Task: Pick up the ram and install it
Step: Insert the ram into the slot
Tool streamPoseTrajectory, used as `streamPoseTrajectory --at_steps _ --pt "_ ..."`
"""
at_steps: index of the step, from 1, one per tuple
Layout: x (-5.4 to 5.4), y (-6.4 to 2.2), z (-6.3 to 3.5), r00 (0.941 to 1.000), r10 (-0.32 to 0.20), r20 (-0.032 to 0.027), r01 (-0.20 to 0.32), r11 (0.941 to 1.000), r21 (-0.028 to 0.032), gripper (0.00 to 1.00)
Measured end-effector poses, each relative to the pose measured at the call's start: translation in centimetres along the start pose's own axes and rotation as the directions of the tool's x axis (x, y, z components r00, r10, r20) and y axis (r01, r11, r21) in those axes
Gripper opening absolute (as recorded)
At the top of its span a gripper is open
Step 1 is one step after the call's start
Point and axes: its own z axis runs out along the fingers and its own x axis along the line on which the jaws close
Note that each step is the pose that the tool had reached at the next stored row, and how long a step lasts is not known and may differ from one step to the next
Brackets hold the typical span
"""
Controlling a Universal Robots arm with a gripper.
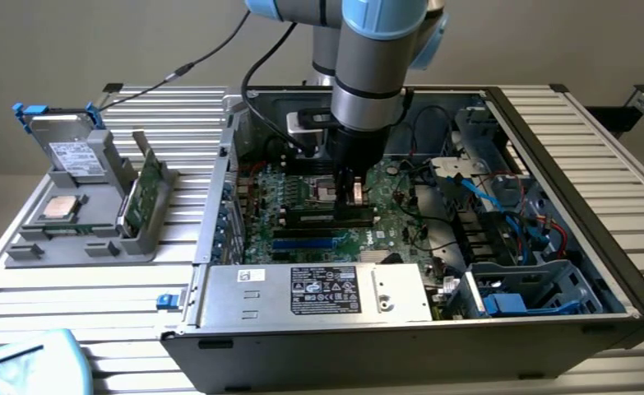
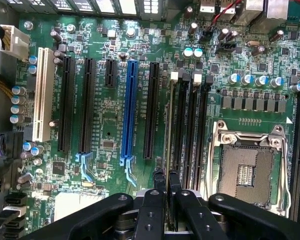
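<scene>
Tool (image 1: 353,196): inside the open case (image 1: 299,358), arm approx. vertical, over the mid-area of the mobo (image 1: 294,191). Fingers (image 2: 159,190) are nearly pressed together, pinching the ram (image 2: 168,125) by its thin top edge.

Ram: stands on edge, lengthwise along the mem. slots (image 2: 190,130), at the slot farthest from the CPU socket (image 2: 242,170). Seating depth: cannot tell.

Blue PCIe slot (image 2: 130,110) runs parallel to the ram, apart from it. PSU (image 1: 322,292) sits at the case's near side.

Holder (image 1: 81,243) on the counter (image 1: 58,296), at the exterior view's left of the case, carries a drive (image 1: 71,152), a CPU (image 1: 61,207) and a green card (image 1: 137,197) standing on edge.
</scene>
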Motion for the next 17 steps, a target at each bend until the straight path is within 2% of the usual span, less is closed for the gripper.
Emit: streamPoseTrajectory --at_steps 17 --pt "-0.19 0.0 -0.17 1.0 0.0 -0.0003 0.0 1.0 -0.0005 0.14"
